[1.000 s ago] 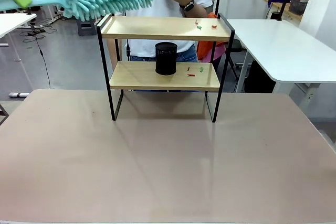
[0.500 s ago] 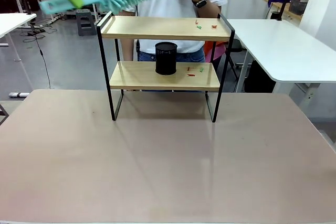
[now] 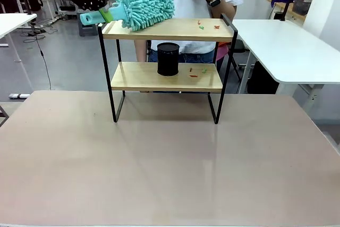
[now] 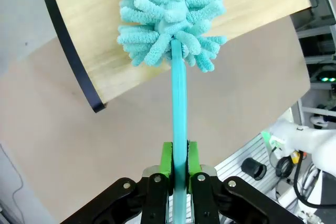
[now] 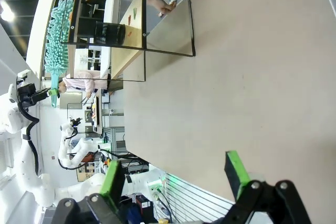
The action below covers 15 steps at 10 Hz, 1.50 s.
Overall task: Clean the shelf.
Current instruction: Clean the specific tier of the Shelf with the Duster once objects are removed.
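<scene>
A black cup (image 3: 168,59) stands on the shelf (image 3: 133,78), lower board, contents unseen. My left pincer (image 4: 178,163) clamps the duster (image 3: 144,8), which lies along the top board; my right pincer (image 5: 175,174) gapes empty.

- We found no text, label, brand, number or sign that we could read in any view.
- Any print was too small for us.

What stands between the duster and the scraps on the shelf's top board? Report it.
Nothing visible. The left gripper is shut on the duster, whose head is over the shelf, at its top board's left end; bare wood runs to the scraps at the right end. The black cup stands on the lower board.
</scene>
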Tool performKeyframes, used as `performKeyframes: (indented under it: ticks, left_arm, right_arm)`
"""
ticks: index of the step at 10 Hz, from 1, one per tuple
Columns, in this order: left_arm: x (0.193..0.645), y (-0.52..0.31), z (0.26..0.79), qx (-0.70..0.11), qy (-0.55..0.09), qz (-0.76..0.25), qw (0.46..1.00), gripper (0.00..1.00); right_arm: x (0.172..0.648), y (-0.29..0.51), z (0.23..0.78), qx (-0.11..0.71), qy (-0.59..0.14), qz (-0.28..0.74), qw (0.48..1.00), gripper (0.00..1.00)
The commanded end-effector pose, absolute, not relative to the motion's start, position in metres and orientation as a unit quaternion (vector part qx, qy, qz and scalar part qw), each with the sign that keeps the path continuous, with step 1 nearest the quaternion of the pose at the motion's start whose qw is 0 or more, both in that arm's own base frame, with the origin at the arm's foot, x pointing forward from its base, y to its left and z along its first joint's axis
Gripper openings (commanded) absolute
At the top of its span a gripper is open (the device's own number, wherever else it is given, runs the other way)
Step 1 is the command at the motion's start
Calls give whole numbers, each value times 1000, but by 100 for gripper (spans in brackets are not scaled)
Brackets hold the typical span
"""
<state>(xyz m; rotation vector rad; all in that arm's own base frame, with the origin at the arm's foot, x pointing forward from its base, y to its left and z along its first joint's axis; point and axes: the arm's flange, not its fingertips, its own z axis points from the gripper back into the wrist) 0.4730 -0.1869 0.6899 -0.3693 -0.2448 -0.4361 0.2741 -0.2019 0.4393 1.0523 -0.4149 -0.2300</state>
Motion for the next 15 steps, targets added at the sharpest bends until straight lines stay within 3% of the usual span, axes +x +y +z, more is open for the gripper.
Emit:
performKeyframes:
  ticks: [1,8,15]
  left_arm:
    - [464,-189,698,-175,-116,-212,955,13]
    - [443,-243,683,-208,-67,-327,919,13]
    - [373,-192,699,-257,6,-481,838,13]
  right_arm:
    - [276,-202,439,503,-210,-100,833,100]
    - [276,-202,439,503,-210,-100,833,100]
    - [276,-202,439,503,-210,-100,833,100]
